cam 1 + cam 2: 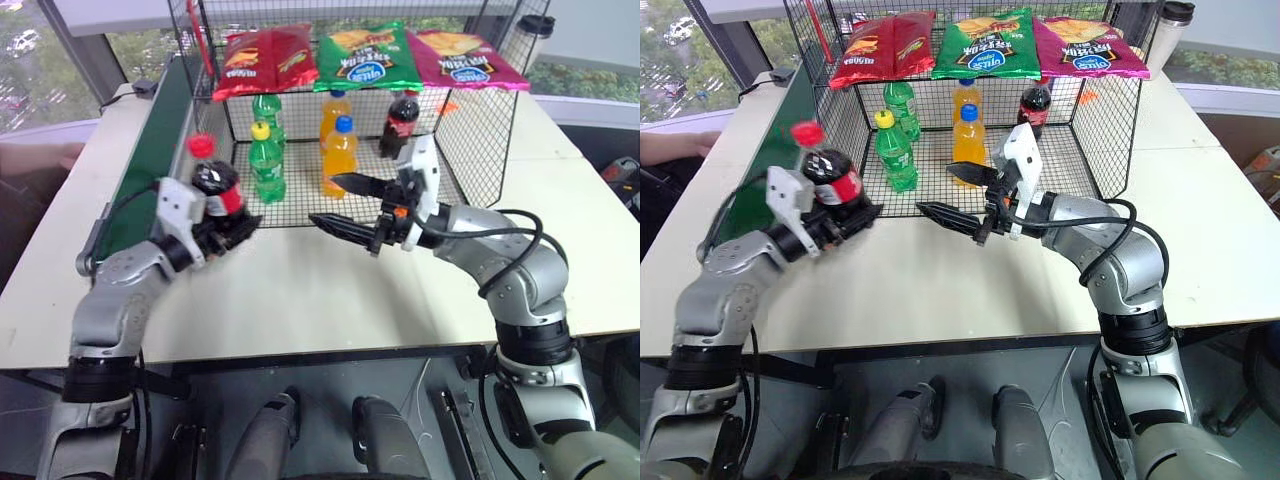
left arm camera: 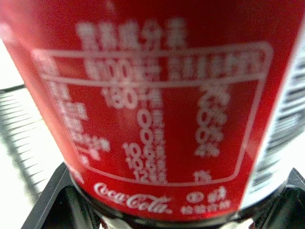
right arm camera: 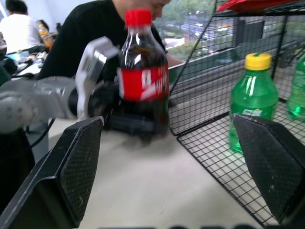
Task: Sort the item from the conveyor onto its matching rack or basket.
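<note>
Cola bottle (image 1: 214, 180) upright, red cap on top, clamped low on its body in the left hand (image 1: 222, 226), held above the pale worktop (image 1: 300, 290) just in front of the cage's left front corner. Red label toward the wrist camera, filling most of that view. Beside and behind it on the robot's left, the dark green conveyor (image 1: 150, 160), running away along the worktop's edge. Right hand (image 1: 340, 204) nearby to the bottle's right, fingers spread wide apart with nothing between them, pointing level toward the bottle, apart from it. Behind both, the black wire-mesh cage (image 1: 470, 140), open side facing the robot. Inside on its mesh floor: two green soda bottles (image 1: 266, 160), two orange soda bottles (image 1: 340, 150) and another cola bottle (image 1: 400, 122), all upright. On the flat top, three snack bags (image 1: 365, 55) side by side: red, green, magenta. Person in a black top (image 3: 86, 33) behind the conveyor, seen from the right wrist.
</note>
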`<action>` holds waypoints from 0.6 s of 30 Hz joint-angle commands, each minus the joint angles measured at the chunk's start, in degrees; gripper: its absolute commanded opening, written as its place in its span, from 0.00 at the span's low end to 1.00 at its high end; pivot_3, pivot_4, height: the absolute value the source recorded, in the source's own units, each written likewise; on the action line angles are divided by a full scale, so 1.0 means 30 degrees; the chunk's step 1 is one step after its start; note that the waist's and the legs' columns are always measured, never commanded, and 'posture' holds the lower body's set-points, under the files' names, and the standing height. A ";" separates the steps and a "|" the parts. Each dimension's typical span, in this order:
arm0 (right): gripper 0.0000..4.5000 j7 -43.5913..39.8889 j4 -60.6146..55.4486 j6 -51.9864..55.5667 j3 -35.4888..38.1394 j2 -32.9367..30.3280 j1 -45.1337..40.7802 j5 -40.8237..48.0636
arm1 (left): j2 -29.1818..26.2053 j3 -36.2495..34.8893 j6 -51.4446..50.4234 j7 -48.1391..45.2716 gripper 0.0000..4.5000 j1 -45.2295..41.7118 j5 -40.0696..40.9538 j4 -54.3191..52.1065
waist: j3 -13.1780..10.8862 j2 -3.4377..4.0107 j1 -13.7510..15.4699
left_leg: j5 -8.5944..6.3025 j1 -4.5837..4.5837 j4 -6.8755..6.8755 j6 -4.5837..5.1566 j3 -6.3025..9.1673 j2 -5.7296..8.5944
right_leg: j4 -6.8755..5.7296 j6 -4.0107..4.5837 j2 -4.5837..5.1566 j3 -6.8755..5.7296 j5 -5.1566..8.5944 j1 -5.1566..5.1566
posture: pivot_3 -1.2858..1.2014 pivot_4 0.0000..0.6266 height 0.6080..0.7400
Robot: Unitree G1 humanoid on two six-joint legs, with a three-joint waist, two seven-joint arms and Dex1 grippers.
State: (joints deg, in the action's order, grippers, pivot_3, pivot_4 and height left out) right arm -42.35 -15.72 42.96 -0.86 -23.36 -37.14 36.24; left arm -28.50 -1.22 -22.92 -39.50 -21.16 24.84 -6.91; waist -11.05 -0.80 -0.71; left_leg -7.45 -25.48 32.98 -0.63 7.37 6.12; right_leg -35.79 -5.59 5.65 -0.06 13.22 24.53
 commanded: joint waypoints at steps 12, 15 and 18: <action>1.00 0.0546 -0.1074 0.0139 0.0372 -0.0204 -0.0829 0.0871 | 0.2487 0.4064 0.4165 -0.2562 0.67 -0.2309 -0.2986 0.1384 | -0.0002 0.0002 0.0018 | 0.0002 -0.0005 0.0003 0.0004 0.0003 0.0000 | 0.0009 -0.0001 0.0000 -0.0005 -0.0001 -0.0007 | 0.52 0.24 0.98; 1.00 0.0442 -0.1108 0.0176 0.0296 -0.0288 -0.0792 0.0911 | 0.2939 0.4327 0.4374 -0.2728 0.67 -0.2712 -0.3207 0.1713 | -0.0002 0.0002 0.0019 | 0.0003 -0.0003 0.0003 0.0006 0.0005 0.0000 | 0.0009 -0.0002 -0.0005 -0.0008 -0.0001 -0.0006 | 0.52 0.24 0.98; 1.00 0.0309 -0.1030 0.0111 0.0118 -0.0371 -0.0722 0.0806 | 0.3236 0.4362 0.4426 -0.2750 0.67 -0.2842 -0.3348 0.1885 | -0.0002 0.0002 -0.0020 | 0.0005 -0.0001 0.0004 0.0009 0.0003 0.0001 | 0.0009 -0.0005 -0.0010 -0.0008 -0.0002 -0.0010 | 0.52 0.24 0.98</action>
State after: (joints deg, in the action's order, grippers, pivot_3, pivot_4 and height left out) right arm -40.89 -16.06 43.56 -0.84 -23.80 -38.33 37.90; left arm -19.22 12.47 -11.65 -47.65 -28.19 14.55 -0.04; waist -11.05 -0.79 -0.77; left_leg -7.43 -25.48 33.00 -0.60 7.38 6.12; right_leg -35.76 -5.61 5.61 -0.09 13.21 24.50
